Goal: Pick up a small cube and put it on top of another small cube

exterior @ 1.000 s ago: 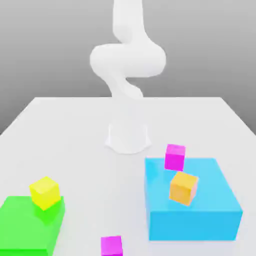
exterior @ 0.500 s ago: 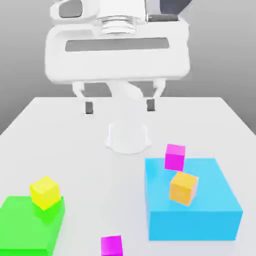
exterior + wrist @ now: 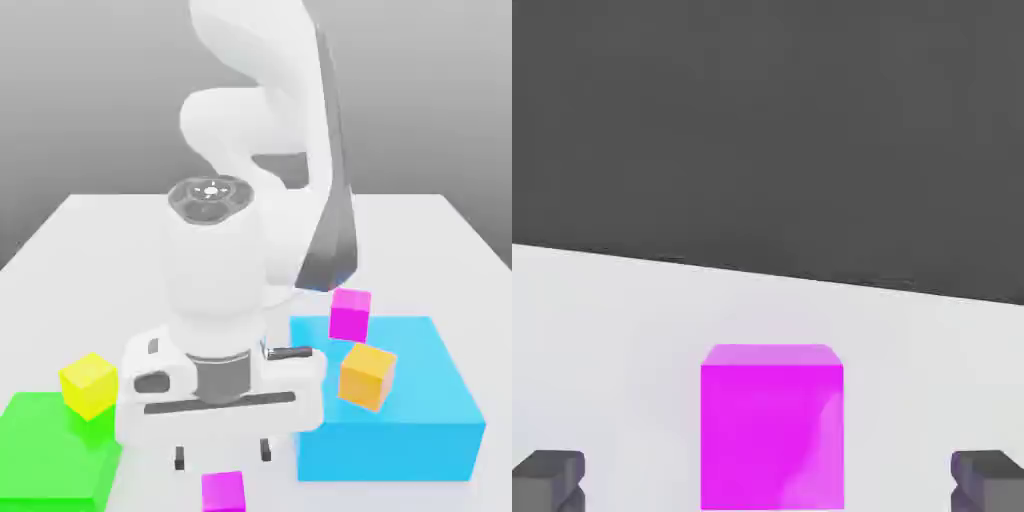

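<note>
Exterior view: gripper (image 3: pixel 222 456) hangs just above the small magenta cube (image 3: pixel 223 491), fingers (image 3: pixel 180 460) spread wide, gripping nothing. Cube sits on the table (image 3: pixel 100 260), between green block (image 3: pixel 50 445) and blue block (image 3: pixel 400 420).

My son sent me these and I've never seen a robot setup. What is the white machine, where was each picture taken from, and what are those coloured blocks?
The white machine is a simulated robot arm. One picture looks from outside; the other from a camera on its hand. Its gripper, fingers open, holds nothing and hangs over a small bright magenta cube on the white table. A second magenta cube and a small orange cube sit on a large blue block; a small yellow cube sits on a large green block.
</note>
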Motion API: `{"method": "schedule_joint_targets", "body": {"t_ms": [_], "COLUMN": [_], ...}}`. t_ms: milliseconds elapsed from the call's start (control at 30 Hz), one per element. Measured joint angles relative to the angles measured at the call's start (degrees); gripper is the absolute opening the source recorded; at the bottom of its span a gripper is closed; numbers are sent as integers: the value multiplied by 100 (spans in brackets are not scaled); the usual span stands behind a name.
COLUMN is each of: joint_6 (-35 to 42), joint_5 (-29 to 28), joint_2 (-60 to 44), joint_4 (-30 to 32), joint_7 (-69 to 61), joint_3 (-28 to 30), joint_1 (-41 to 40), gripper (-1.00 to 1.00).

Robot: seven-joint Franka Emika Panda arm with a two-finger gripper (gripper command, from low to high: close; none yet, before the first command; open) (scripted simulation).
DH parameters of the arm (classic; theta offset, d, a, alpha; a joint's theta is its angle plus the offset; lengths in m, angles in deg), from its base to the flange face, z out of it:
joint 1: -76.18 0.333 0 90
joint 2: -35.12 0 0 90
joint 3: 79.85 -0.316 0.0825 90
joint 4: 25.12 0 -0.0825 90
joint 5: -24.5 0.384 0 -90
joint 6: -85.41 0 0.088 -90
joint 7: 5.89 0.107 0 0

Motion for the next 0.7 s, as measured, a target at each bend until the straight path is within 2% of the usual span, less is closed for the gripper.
{"method": "schedule_joint_targets", "body": {"t_ms": [67,100,333,500,700], "joint_6": [-321,-410,-392,316,1142], "joint_5": [63,81,69,-115,-378], "joint_2": [-415,-529,-510,402,1634], "joint_4": [-83,-106,-102,101,503], "joint_7": [-50,-64,-56,7,-1418], "joint_3": [-84,-108,-108,-11,-521], "joint_1": [-71,-91,-93,4,313], "gripper": [0,-100,-100,-100,-100]}}
